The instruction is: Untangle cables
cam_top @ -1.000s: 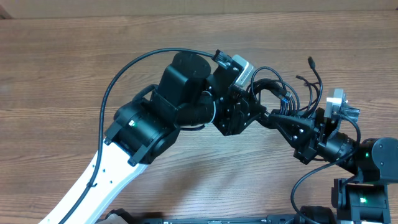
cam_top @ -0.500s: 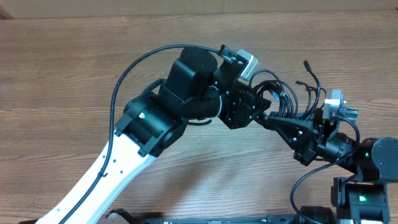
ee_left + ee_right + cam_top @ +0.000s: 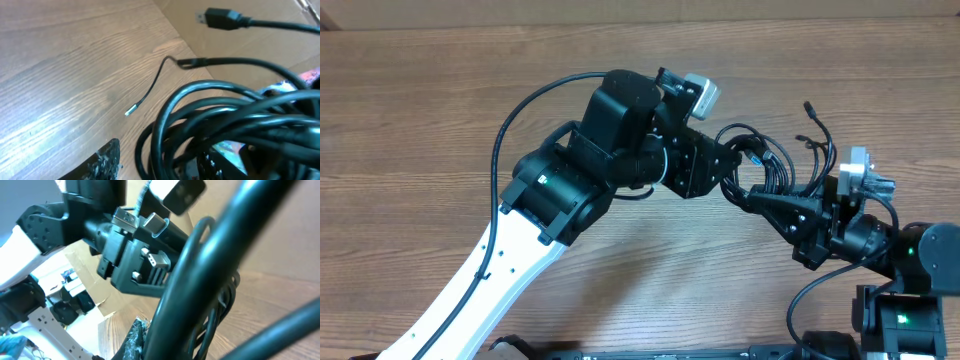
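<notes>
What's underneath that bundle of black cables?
Only bare wooden table shows beneath the cables. The spot under the bundle's middle is covered by the left arm and the cables themselves.

Your left arm [image 3: 560,190] has a white link [image 3: 490,285], bulky black joints and a looping black wire [image 3: 510,128]; your right arm [image 3: 868,240] is black with green lights [image 3: 903,322].

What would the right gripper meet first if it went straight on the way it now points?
The cables: their loops cross right at the tip of the right gripper. Behind them, in the same line, stands the left gripper, though depth is hard to judge.
</notes>
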Controlling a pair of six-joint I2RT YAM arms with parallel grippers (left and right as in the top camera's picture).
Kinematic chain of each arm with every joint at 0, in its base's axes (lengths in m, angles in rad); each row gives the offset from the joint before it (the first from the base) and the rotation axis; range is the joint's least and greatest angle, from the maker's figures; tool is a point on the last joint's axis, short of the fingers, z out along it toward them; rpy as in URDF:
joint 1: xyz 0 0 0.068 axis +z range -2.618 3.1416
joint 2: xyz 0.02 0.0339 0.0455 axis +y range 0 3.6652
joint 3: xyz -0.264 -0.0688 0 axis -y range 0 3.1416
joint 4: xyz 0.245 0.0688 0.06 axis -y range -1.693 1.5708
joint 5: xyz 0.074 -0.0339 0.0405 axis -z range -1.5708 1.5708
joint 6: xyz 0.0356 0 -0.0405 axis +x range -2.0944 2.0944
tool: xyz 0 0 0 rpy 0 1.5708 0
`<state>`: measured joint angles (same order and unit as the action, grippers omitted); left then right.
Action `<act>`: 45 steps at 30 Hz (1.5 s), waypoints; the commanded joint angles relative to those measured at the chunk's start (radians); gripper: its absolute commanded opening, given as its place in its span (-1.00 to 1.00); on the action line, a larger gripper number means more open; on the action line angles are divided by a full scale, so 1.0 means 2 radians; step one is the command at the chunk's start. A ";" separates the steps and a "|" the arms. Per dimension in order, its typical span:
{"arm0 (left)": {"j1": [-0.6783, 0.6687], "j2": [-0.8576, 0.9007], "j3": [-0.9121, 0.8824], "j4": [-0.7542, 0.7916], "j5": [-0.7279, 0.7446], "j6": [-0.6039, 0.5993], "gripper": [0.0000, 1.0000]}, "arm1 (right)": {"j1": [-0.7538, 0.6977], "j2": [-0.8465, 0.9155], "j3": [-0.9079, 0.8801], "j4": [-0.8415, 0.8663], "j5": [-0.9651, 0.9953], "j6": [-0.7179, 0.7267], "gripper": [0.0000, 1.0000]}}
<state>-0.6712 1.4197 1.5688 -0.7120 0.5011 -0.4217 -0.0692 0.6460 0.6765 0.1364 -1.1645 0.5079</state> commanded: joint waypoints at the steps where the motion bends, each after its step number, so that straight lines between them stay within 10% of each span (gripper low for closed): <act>1: 0.011 0.007 0.006 -0.011 -0.019 -0.015 -0.02 | 0.004 -0.007 0.005 0.024 -0.004 -0.006 -0.93; 18: 0.006 0.008 0.006 0.018 0.038 -0.032 0.01 | 0.004 -0.007 0.005 0.043 -0.044 -0.006 -0.92; 30: -0.002 0.010 0.006 0.018 0.032 -0.023 -0.82 | 0.004 -0.007 0.005 0.053 -0.044 -0.006 -0.92; 40: -0.002 0.010 0.006 0.019 0.032 -0.023 -0.92 | 0.004 -0.007 0.005 0.053 -0.044 -0.006 -0.92; 45: -0.002 0.010 0.006 0.033 0.033 -0.023 -0.91 | 0.004 -0.007 0.005 0.045 -0.044 -0.006 -0.54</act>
<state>-0.6788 1.4269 1.5715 -0.6678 0.5869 -0.4652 -0.0696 0.6445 0.6765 0.2222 -1.2312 0.5045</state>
